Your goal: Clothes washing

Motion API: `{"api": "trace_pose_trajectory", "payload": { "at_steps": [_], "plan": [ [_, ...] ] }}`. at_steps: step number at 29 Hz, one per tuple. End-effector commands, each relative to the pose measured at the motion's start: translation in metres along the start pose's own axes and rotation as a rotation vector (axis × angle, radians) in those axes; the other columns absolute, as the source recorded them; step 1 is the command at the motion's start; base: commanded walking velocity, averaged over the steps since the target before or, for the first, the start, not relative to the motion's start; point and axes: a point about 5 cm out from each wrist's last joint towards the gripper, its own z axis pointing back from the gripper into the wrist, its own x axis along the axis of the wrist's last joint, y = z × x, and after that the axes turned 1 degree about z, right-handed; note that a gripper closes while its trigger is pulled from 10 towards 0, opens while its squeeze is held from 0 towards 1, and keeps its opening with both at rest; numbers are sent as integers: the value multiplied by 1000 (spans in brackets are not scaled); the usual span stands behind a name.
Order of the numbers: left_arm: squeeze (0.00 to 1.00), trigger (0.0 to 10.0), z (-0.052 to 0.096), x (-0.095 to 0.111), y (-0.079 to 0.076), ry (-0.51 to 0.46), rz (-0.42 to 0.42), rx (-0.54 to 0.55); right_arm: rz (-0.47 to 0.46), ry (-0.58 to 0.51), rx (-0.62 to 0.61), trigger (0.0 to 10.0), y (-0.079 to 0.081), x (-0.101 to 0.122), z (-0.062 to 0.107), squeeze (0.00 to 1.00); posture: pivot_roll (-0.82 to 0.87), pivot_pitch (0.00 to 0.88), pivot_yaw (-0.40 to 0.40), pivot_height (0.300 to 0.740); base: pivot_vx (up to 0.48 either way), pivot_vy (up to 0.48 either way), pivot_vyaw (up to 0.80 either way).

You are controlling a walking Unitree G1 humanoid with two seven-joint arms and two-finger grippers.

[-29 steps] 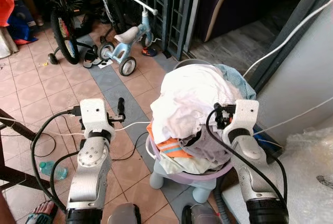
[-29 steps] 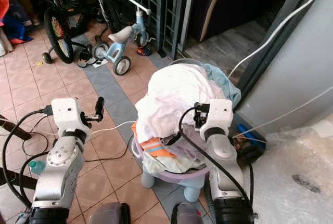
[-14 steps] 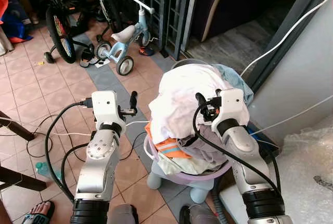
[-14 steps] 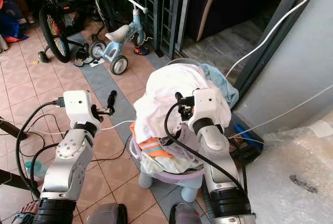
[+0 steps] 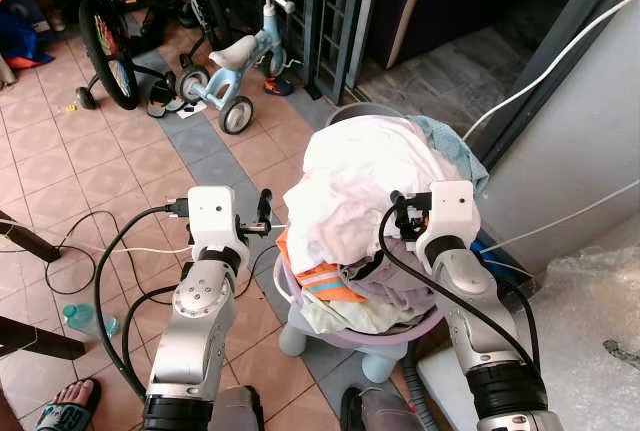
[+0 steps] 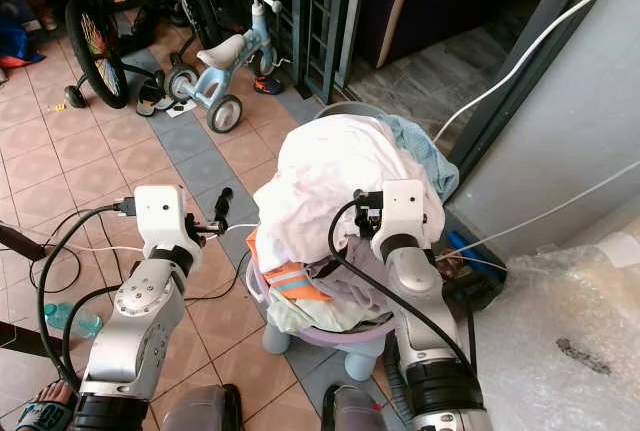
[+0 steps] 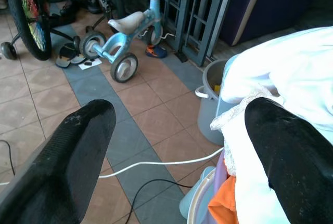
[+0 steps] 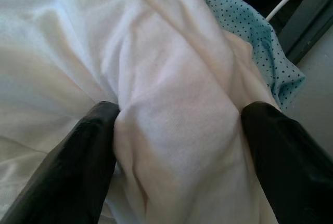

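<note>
While a tall heap of mostly white laundry (image 5: 365, 186) overflows a lilac basket (image 5: 405, 328) on the tiled floor (image 5: 100, 171), the right hand (image 8: 177, 146) presses into the heap's near side, fingers (image 8: 83, 156) spread around a white fold. Just beside the basket, the left hand (image 7: 177, 151) hovers released, grasping nothing. Beyond the basket stand a grey bucket (image 7: 208, 99) and a blue tricycle (image 5: 225, 76).

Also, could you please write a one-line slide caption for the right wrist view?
Open right gripper pressing its black fingers into a fold of white cotton laundry, teal dotted cloth behind.
</note>
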Motion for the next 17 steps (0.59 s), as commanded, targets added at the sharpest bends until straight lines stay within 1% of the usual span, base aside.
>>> {"api": "trace_pose_trajectory", "payload": {
  "at_steps": [1, 2, 3, 5, 6, 7, 9, 10, 15, 16, 17],
  "plan": [
    [0, 10000, 0, -4, 1, 23, -9, 10, 21, 53, -20, 10000, -3, -7, -3, 0, 63, 133, -43, 740, 0, 0, 0],
    [0, 10000, 0, -4, 1, 23, -9, 10, 21, 53, -20, 10000, -3, -7, -3, 0, 63, 133, -43, 740, 0, 0, 0],
    [0, 10000, 0, -5, 2, 25, -12, 10, 33, 94, -3, 10000, -1, -11, -5, 0, 65, 129, -44, 740, 0, 0, 0],
    [0, 10000, 1, -5, 2, 26, -13, 11, 37, 110, 4, 10000, 0, -13, -6, 0, 65, 129, -44, 740, 0, 0, 0],
    [0, 10000, 1, -5, 2, 26, -14, 11, -3, 120, 9, 0, 1, -15, -6, 0, 69, 128, -45, 740, 0, 0, 0],
    [0, 10000, 0, -5, 2, 25, -13, 12, -26, 118, 24, 0, 3, -15, -7, 0, 73, 125, -45, 740, 0, 0, 0],
    [0, 10000, 0, -5, 2, 25, -13, 12, -26, 118, 24, 0, 3, -15, -7, 0, 73, 125, -45, 740, 0, 0, 0],
    [0, 10000, 1, -4, 2, 24, -13, 14, -68, 109, 49, 0, 7, -13, -7, 0, 74, 123, -45, 740, 0, 0, 0],
    [0, 10000, 1, -5, 2, 24, -14, 19, -101, 98, 60, 0, 11, -11, -8, 0, 77, 115, -45, 740, 0, 0, 0],
    [0, 10000, 0, -5, 3, 25, -15, 21, -109, 85, 52, 0, 12, -9, -9, 0, 78, 112, -43, 740, 0, 0, 0],
    [0, 10000, 0, -5, 3, 24, -16, 24, -131, 50, 30, 0, 10, -5, -9, 0, 79, 106, -45, 740, 0, 0, 0]
  ]
}}
